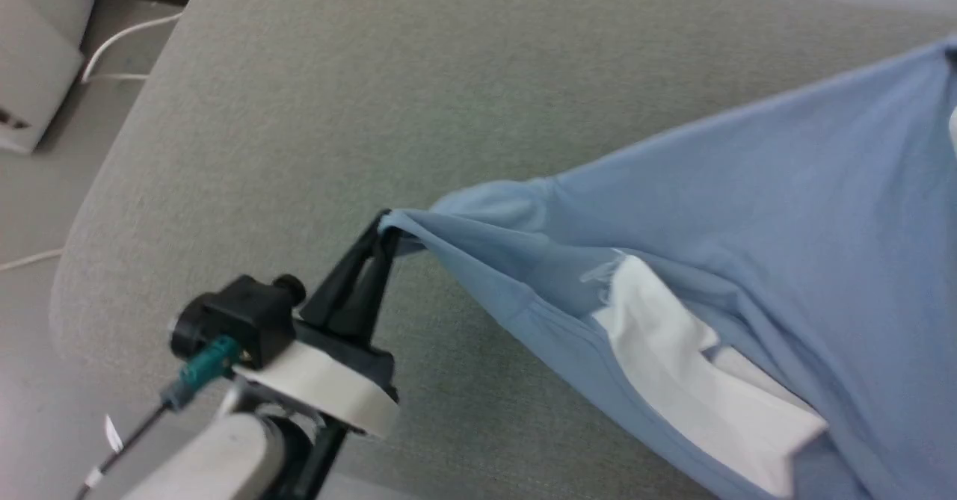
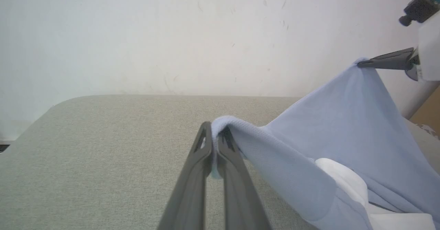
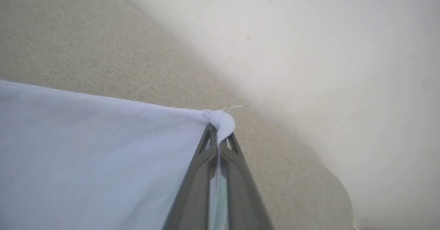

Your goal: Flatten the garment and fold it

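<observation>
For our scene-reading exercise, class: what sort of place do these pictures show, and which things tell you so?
Probably an indoor workroom or lab, though that is not certain: a grey fabric-covered table by a bare white wall, and white cables trailing across the floor beside it.

The left end effector [image 1: 385, 225] has two long, dark grey tapering fingers [image 1: 344, 282] with cut-out slots. Behind them sit a white wrist ring [image 1: 329, 392], a black camera block [image 1: 239, 321], a teal plug [image 1: 213, 359] on a tagged cable [image 1: 128, 442], and a pale forearm [image 1: 217, 459].
</observation>
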Controlling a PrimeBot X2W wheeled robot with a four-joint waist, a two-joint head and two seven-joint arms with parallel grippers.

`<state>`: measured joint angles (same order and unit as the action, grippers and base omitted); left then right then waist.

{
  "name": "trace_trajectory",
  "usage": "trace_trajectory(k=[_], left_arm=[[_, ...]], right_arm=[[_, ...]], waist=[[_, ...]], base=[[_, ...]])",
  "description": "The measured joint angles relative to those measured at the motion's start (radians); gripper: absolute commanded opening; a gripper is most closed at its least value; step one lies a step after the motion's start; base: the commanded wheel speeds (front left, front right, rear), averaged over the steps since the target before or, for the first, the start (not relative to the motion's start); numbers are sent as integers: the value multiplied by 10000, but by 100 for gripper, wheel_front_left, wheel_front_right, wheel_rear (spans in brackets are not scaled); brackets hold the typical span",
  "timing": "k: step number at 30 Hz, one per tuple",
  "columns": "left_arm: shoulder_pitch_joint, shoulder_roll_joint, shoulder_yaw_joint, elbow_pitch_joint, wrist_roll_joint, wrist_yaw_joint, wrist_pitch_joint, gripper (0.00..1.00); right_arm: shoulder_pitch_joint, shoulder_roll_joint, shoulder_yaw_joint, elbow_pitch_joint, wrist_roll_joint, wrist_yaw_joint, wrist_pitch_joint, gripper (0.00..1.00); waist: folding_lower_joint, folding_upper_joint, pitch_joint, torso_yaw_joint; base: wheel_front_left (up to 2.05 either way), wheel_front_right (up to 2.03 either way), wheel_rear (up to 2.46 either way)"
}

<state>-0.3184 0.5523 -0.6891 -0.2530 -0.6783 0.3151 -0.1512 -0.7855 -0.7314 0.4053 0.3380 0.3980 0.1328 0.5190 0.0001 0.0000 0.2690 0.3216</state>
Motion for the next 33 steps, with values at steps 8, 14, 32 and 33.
trace_trajectory(k=[8, 14, 32, 33], left_arm=[[-957, 1204, 966, -895, 299, 397, 552, 0], [-1892, 1785, 1590, -1463, 639, 435, 725, 0], [-4640, 2416, 2727, -1313, -88, -382, 1626, 0], [-4818, 2405, 2725, -1172, -213, -523, 1762, 0]], right_arm=[[-742, -234, -435, -1120, -21, 0, -1292, 0], [-1133, -255, -909, -2205, -198, 0, -1737, 0], [-1601, -625, -2100, -3620, -378, 0, -1513, 0], [-1717, -663, -2059, -3614, -374, 0, -1538, 0]], waist=[[-1, 0, -1165, -988], [-3, 0, -1924, -1760], [-1, 0, -2646, -3425], [0, 0, -2553, -3461]], base=[[0, 0, 0], [0, 0, 0], [0, 0, 0], [0, 0, 0]])
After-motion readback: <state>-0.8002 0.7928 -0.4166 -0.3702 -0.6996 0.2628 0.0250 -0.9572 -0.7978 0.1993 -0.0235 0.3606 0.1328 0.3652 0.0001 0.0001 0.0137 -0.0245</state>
